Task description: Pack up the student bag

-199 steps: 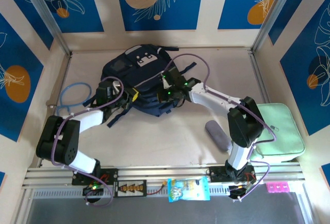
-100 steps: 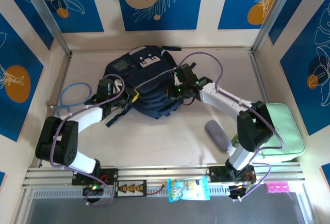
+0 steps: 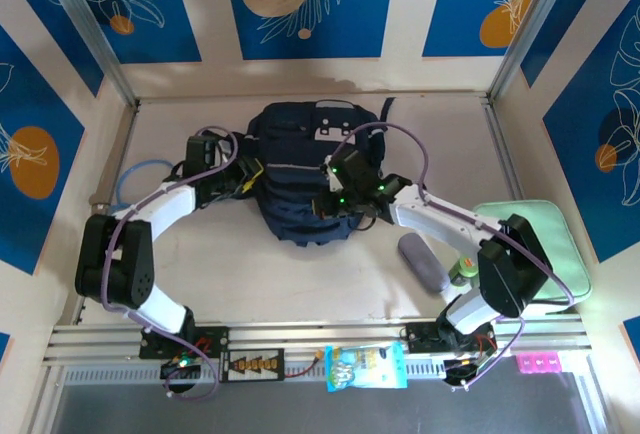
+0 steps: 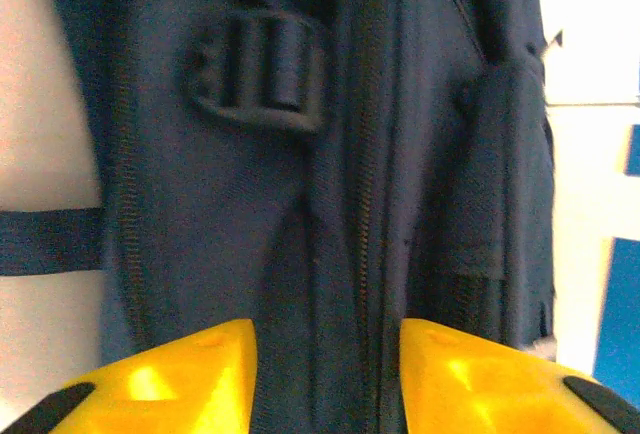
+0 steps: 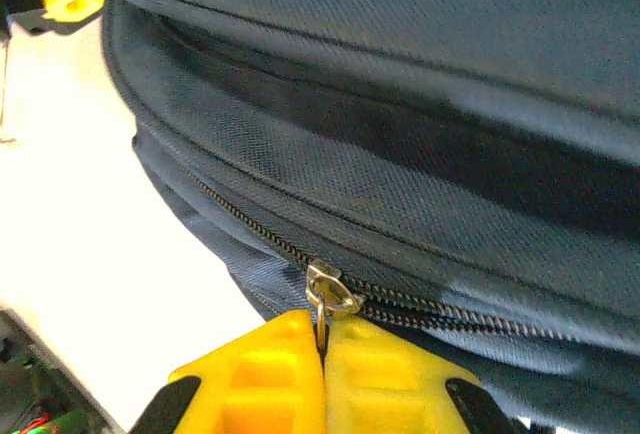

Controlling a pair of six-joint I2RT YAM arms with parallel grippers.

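The bag (image 3: pixel 305 179) has swung square to the desk's far edge, so the left gripper (image 4: pixel 325 344) loosens half-wide while the right gripper (image 5: pixel 322 329) pinches the zip pull (image 5: pixel 327 292), poised to open it.

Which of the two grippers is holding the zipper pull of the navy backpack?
The right gripper: its yellow jaws are shut on the metal zipper pull of the student bag. The left gripper differs: its jaws stand apart against the bag's side.

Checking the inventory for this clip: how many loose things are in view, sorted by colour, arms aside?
Navy: 1, student bag
Mint-green: 1, zip case
Grey: 1, pouch
Light blue: 2, cable loop and snack packet
Green: 1, small item, partly hidden
Pink: 1, box
Total: 7
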